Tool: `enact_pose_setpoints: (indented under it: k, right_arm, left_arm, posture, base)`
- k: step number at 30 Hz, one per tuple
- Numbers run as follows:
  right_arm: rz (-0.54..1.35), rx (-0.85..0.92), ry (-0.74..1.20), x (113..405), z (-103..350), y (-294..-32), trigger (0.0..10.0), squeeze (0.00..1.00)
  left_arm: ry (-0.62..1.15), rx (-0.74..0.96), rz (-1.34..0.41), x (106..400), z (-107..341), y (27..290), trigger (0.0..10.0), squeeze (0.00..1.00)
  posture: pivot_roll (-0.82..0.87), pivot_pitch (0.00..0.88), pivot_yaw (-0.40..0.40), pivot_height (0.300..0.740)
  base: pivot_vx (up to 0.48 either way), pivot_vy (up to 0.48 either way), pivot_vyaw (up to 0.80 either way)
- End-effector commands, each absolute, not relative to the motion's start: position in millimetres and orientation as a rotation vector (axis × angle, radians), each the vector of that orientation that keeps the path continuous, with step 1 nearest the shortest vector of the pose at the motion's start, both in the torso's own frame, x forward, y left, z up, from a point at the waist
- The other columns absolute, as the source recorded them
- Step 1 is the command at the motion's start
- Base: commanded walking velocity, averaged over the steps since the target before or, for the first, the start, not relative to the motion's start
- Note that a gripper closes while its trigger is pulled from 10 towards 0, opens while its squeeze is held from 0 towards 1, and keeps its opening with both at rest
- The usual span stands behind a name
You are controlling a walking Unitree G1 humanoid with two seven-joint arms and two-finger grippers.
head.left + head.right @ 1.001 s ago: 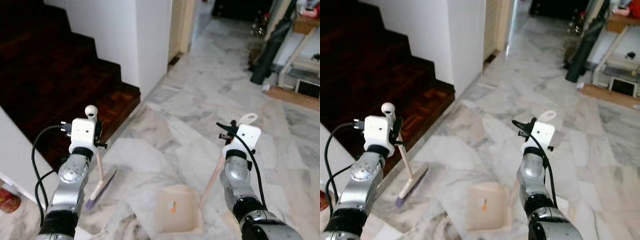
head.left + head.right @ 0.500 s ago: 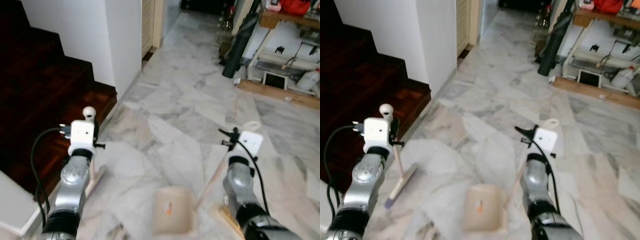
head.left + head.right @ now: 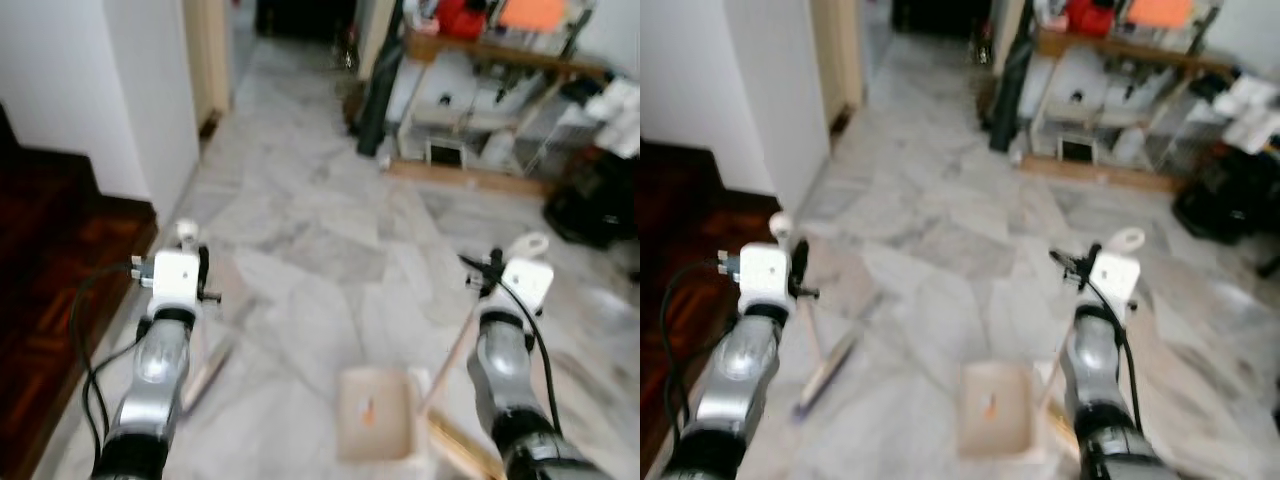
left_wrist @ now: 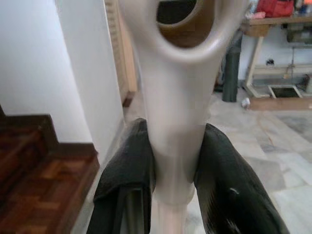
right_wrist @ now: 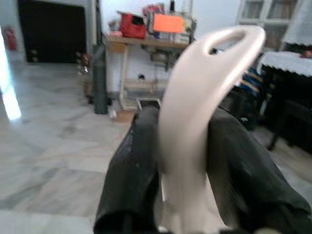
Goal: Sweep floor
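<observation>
The left pincer is clamped tight on the handle of a broom, both black fingers pressed against the pale shaft just below its hanging loop. The broom's head rests on the marble floor at the near left, close beside a dark wooden stair step. The right pincer is closed just as firmly on the curved handle of a dustpan, whose cream tray sits on the floor between the two arms, with a small orange scrap lying in it.

The head views are blurred, which suggests the robot is turning or walking while carrying both tools. From here, the main risk seems to be the tray tilting or dragging as the right arm swings, which could spill the orange scrap back onto the floor. The broom head trails low near the stair edge and the white wall; a wide turn could catch it there and twist the shaft in the grip. Far right, a cluttered tabletop and a dark bag narrow the passage, so the long handles could knock into them.
</observation>
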State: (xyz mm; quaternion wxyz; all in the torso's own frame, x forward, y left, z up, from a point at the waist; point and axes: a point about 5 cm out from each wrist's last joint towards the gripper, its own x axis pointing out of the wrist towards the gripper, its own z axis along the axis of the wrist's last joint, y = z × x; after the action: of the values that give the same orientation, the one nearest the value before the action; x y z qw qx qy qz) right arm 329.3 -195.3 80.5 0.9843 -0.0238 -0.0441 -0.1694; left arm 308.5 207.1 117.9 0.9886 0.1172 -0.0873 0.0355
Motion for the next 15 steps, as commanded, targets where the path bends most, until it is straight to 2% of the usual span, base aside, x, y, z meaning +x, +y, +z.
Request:
enact_pose_setpoints:
  k: [1,10,15]
  right_arm:
    - [-0.375,-0.044,-0.129,331.3,89.6,-205.2,10.0,0.0]
    - [-0.409,-0.021,-0.124,326.9,84.8,-205.0,10.0,0.0]
    - [-0.41,-0.004,-0.137,326.3,85.7,-203.2,10.0,0.0]
  left_arm:
    - [-0.237,0.262,0.054,312.2,132.4,203.5,10.0,0.0]
    - [-0.242,0.29,0.014,318.3,138.8,202.0,10.0,0.0]
    - [-0.241,0.293,0.014,318.9,139.1,202.5,10.0,0.0]
  posture:
    - [0.17,0.0,-0.093,0.74]
    - [0.16,0.0,-0.04,0.74]
    - [0.15,0.0,-0.042,0.74]
  base:
    - [0.0,0.0,-0.79]
    - [0.0,0.0,-0.79]
    - [0.0,0.0,-0.76]
